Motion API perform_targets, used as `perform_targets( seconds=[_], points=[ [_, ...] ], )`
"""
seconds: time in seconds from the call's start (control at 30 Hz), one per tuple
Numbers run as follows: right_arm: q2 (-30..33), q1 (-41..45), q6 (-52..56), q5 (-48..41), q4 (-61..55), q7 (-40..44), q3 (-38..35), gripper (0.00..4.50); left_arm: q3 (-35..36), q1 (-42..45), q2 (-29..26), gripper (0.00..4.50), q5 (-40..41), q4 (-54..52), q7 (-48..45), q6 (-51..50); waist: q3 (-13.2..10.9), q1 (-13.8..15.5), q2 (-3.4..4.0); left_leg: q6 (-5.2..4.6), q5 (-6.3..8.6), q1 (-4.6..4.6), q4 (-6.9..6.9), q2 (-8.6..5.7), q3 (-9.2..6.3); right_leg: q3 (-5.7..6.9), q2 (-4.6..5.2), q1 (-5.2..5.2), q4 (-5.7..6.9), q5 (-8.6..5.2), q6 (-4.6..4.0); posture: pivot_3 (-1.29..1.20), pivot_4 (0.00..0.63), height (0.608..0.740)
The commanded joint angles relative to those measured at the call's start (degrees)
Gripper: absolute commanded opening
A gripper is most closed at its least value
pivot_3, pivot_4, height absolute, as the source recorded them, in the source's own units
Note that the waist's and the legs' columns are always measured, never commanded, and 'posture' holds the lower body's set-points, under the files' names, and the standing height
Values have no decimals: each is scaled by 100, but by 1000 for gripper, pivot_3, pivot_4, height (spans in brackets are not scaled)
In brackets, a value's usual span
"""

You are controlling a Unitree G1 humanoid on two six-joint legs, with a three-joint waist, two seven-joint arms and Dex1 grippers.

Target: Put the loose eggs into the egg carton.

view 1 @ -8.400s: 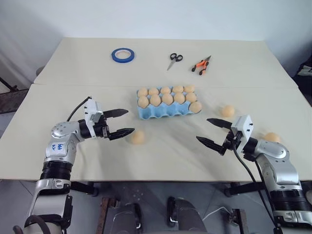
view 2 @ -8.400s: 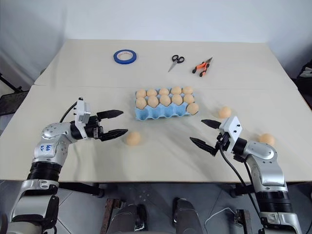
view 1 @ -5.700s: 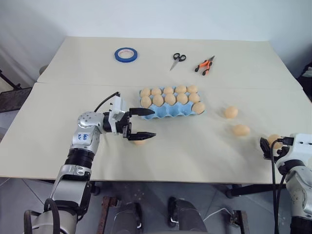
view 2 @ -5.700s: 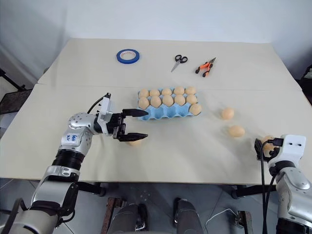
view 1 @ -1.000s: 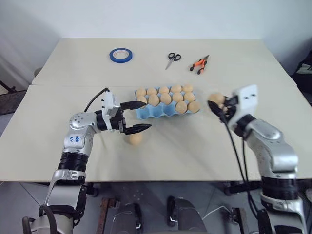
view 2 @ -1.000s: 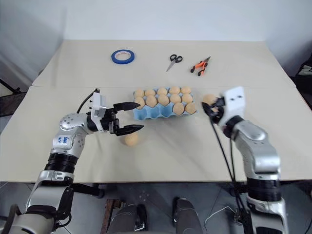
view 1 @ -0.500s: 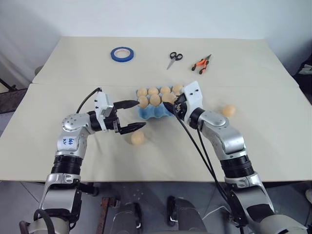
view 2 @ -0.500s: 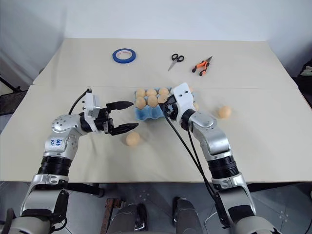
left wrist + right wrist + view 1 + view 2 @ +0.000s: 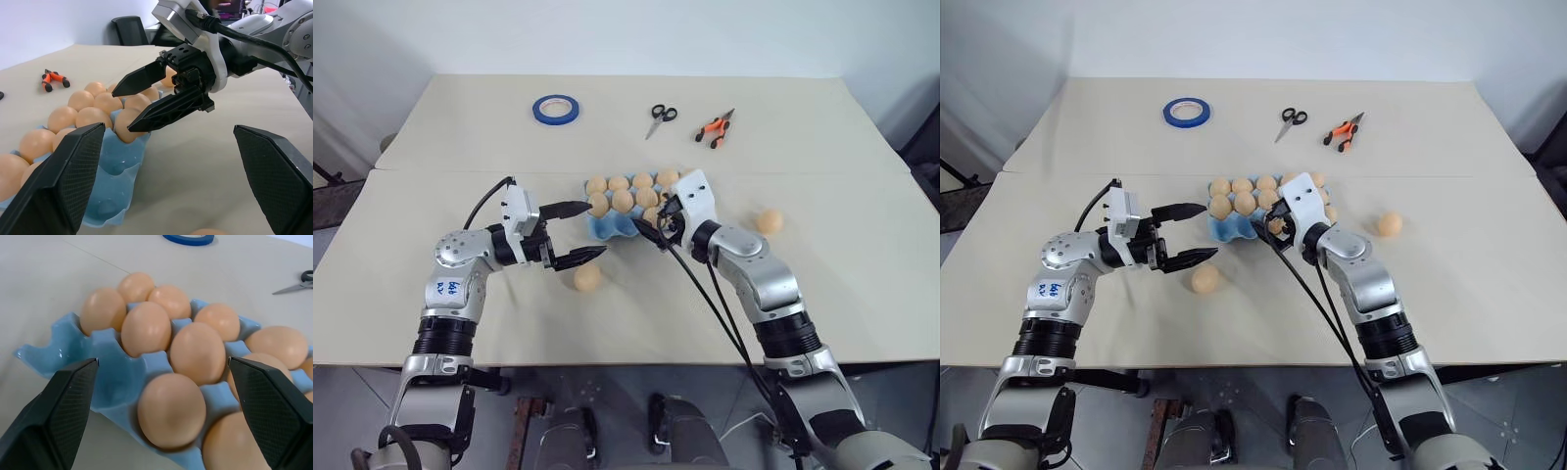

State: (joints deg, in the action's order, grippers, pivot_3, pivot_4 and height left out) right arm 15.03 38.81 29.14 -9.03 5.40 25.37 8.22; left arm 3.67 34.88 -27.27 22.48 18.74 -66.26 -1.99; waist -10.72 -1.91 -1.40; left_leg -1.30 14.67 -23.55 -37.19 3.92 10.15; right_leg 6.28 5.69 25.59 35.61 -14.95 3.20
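Egg carton [image 9: 1234,227]: sitting near the middle of the table [image 9: 1489,294], its back two rows full and its front row holding eggs only at the right-hand part, with empty blue cups showing at its left front.
Right gripper [image 9: 1275,227]: hovering over the carton's front edge with its two black fingers spread wide; in the right wrist view an egg [image 9: 171,410] is sitting in a front-row cup between the fingers, touching neither.
Left gripper [image 9: 1197,233]: hanging at about 9 o'clock from the carton, fingers spread apart and pinching nothing, pointing toward the carton's left end.
Loose egg near the left gripper [image 9: 1205,279]: lying on the table at about 7 o'clock from the carton, just below the lower finger; whether the two are touching is hard to say from above.
Loose egg on the right [image 9: 1390,223]: lying at 3 o'clock from the carton, well apart from both grippers.
Far side of the table: a blue tape roll [image 9: 1188,111] at about 11 o'clock, scissors [image 9: 1289,121] at 12 o'clock and orange-handled pliers [image 9: 1345,129] at 1 o'clock.
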Motion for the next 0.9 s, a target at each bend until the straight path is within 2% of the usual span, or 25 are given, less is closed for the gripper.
perform_targets(
  seconds=[0.03,0.23,0.4,0.63,0.77,0.9],
  points=[
    [215,-184,-18,-172,-728,158,-333,4466,87,41,-15,4500,100,-78,-13,20,0,8,0,0,0,-1,0,0,0,0,1,0,-1,0,0,0,150,740],
    [839,-1229,330,-970,-2414,525,-1270,4466,103,38,-34,4500,115,-57,-39,10,0,42,0,-2,6,-6,2,0,-5,3,1,0,-11,0,0,0,150,740],
    [1572,-2913,51,-1250,-3334,933,-2355,4466,72,105,20,4500,87,101,-73,55,0,70,-1,-7,13,-8,4,-1,-9,8,0,-7,-27,-1,2,0,150,740],
    [1718,-4631,-755,-1527,-3405,1328,-3732,4466,-2,356,166,4500,29,443,-182,161,-1,40,-2,0,12,9,1,-1,-6,4,-9,-15,-21,0,3,0,150,740],
    [1622,-5047,-1023,-1635,-3214,1318,-4090,4466,-20,469,219,4500,-1,619,-239,237,-1,25,-2,10,16,16,1,0,-4,-5,-12,-17,-21,-1,1,0,150,740],
    [1554,-5243,-1194,-1670,-3093,1294,-4139,4466,-25,525,245,4500,-20,715,-283,284,-1,36,-3,17,20,17,0,-1,-3,-8,-9,-18,-22,-2,0,0,150,740]
  ],
)
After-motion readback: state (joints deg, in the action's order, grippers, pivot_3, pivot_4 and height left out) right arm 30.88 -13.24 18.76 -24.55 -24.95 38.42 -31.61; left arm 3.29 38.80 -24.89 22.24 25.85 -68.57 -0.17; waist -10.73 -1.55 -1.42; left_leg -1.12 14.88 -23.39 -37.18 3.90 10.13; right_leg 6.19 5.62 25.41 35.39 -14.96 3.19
